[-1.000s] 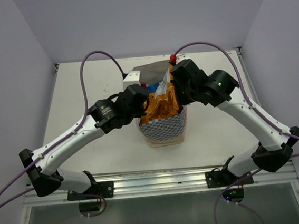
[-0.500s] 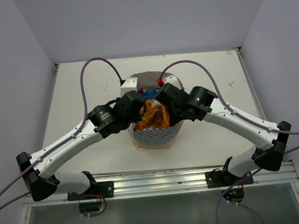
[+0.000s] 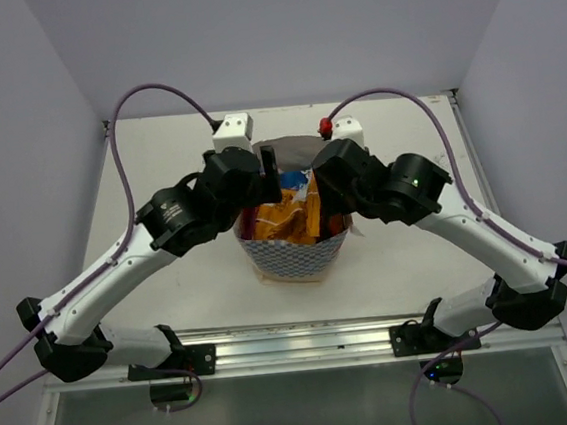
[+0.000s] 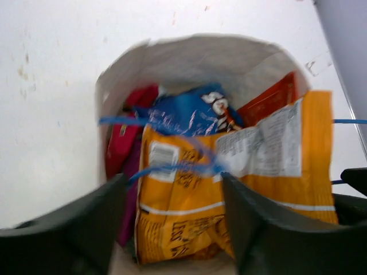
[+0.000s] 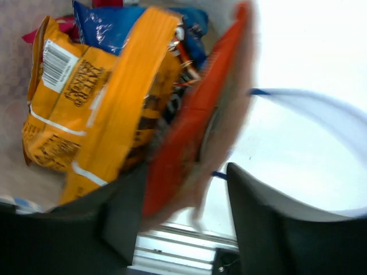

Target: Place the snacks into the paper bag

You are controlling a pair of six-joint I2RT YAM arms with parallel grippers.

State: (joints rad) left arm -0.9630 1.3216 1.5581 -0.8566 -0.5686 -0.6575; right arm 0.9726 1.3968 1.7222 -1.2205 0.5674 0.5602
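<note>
Bag (image 3: 298,256) standing upright at the middle of the table (image 3: 157,154), about midway between the left and right edges, mouth upward, with an arm at each side of the rim. The left gripper (image 4: 172,180) is spread wide over the left rim. A blue handle (image 4: 172,169) crosses the gap between its fingers, but nothing is gripped. The right gripper (image 5: 184,172) is also spread. The red packet (image 5: 189,132) and the bag wall stand between its fingers, apparently not pinched, though that view is blurred. Both grippers have just let go of the bag and are moving away. The bag is white inside and finely blue-patterned outside. It looks nearly full: an orange packet (image 4: 189,200) stands tallest, a blue packet (image 4: 183,114) sits behind it, and a pink packet (image 4: 123,143) lies against the left wall.
</note>
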